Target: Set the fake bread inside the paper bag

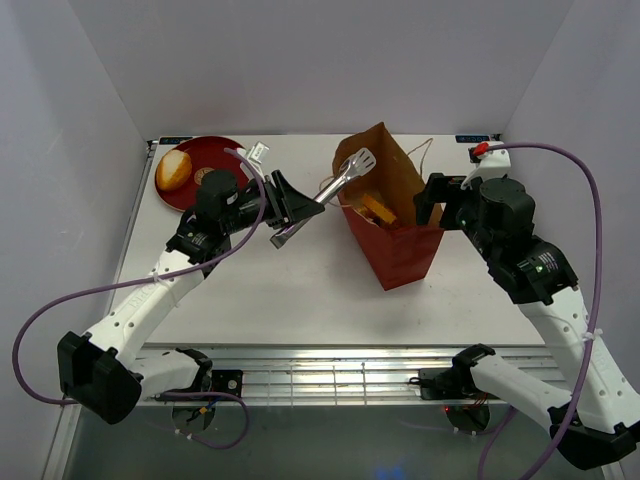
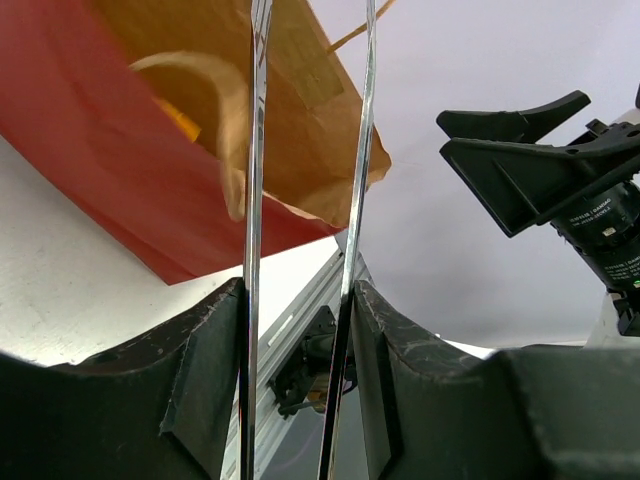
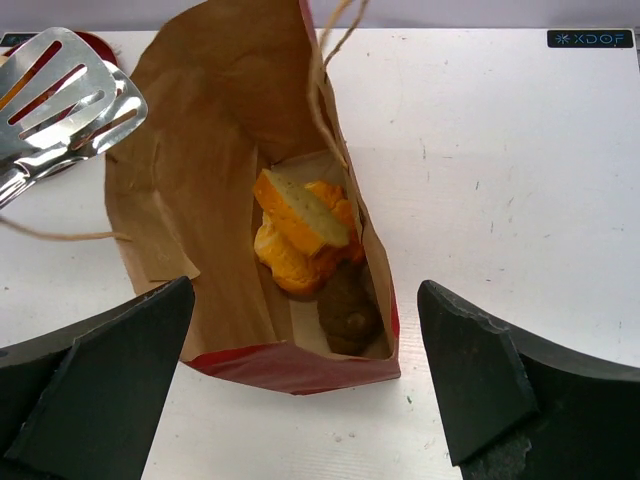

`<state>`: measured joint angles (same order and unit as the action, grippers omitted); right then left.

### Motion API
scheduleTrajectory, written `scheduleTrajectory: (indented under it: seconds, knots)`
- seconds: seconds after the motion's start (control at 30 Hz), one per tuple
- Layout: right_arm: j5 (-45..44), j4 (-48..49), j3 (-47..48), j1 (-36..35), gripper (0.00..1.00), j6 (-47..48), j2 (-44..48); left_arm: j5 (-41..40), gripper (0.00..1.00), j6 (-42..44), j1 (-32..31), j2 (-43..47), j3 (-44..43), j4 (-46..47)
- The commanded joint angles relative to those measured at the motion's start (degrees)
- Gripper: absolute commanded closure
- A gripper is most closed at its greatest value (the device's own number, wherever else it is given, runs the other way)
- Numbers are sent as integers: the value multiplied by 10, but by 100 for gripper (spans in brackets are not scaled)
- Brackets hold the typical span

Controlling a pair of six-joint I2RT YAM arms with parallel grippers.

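The reddish-brown paper bag [image 1: 398,245] stands open right of centre. The right wrist view shows the bag [image 3: 210,150] holding a yellow-brown piece [image 3: 300,208], an orange ridged bun [image 3: 283,262] and a dark brown piece [image 3: 348,312]. The golden oval roll [image 1: 173,170] lies on the red plate [image 1: 222,150] at the back left. My left gripper [image 1: 297,208] is shut on metal tongs [image 1: 345,180]; their empty tips hover at the bag's left rim. My right gripper [image 1: 432,203] is open and empty beside the bag's right side, and its jaws straddle the bag's near end in its wrist view [image 3: 310,390].
The bag's pale string handles [image 1: 425,150] stick out at its left and right sides. The table's near metal rail [image 1: 330,365] runs between the arm bases. White walls close in the back and sides.
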<state>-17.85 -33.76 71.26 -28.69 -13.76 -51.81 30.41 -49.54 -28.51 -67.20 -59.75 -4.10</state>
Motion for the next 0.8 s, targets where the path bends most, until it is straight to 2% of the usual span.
scheduleTrajectory:
  seconds: [0.0,0.27,0.43,0.67,0.77]
  knots:
    - [1,12,5,-3,2,9,13,-7,45,7,-3,7,-23,11]
    - [8,13,10,-4,2,11,10,-4,47,24,-3,16,-43,11]
    - [10,13,6,-4,2,11,14,-29,47,66,-3,29,-96,-16]
    - [13,13,5,-4,2,13,21,-140,47,167,13,28,-206,-159]
    - [16,13,5,-4,2,13,22,-136,47,171,71,34,-211,-187]
